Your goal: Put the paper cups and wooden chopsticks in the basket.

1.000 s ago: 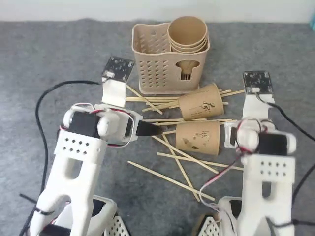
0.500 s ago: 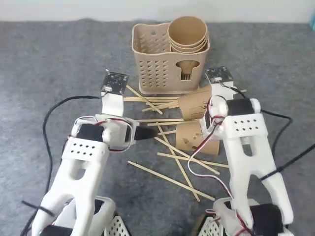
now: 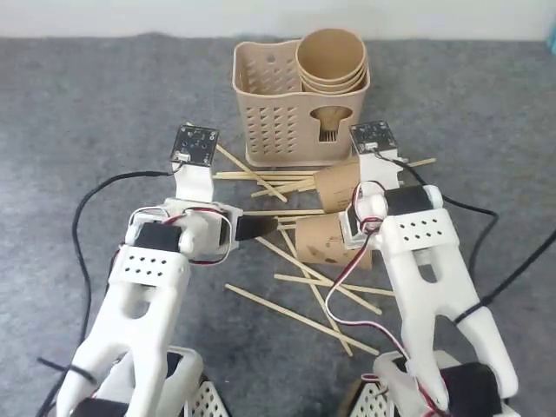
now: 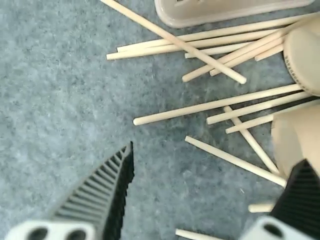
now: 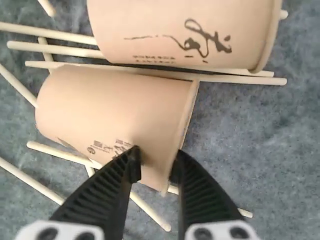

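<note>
In the right wrist view, the right gripper [image 5: 156, 167] was closed narrowly on the rim wall of the nearer cup [image 5: 110, 115], which lay on its side over chopsticks [image 5: 240, 78]. I think the thin paper could crush or slip out at lifting, because the hold is only at the edge. In the left wrist view, the left gripper [image 4: 210, 200] was wide open and empty above the pale sticks. In the high view, this brown printed cup lay near the basket [image 3: 269, 122], which held a stack of cups [image 3: 331, 54].

Grey felt worktop [image 3: 78, 95]
Its fuzzy grey surface spreads wide on every side and ends at a pale strip [image 3: 130, 17] along the far edge.
</note>
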Robot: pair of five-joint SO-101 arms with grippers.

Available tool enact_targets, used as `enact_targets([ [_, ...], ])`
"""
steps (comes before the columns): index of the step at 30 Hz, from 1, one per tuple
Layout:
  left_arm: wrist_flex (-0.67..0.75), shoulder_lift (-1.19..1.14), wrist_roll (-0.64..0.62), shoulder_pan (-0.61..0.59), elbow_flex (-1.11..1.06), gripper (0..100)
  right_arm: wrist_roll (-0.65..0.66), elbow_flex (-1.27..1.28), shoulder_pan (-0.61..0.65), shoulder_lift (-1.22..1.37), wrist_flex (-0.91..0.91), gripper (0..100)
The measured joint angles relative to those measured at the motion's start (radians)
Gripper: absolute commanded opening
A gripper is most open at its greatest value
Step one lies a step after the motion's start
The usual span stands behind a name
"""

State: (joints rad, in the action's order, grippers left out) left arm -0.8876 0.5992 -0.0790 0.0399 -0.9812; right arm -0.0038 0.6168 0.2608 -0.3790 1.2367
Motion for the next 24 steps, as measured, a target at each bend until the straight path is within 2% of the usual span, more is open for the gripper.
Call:
enact_targets([
  [6,0.000,0.000,0.000,-0.002,0.000,44,0.152,-0.092,0.015,0.009,0.123,0.9],
  [10,0.000,0.000,-0.005,-0.002,0.000,44,0.169,-0.238,0.011,0.011,0.272,0.9],
  [18,0.000,0.000,-0.006,-0.002,0.000,44,0.184,-0.646,0.015,0.011,0.497,0.8],
  [24,0.000,0.000,-0.008,-0.002,0.000,44,0.267,-1.010,0.011,0.023,0.511,0.8],
])
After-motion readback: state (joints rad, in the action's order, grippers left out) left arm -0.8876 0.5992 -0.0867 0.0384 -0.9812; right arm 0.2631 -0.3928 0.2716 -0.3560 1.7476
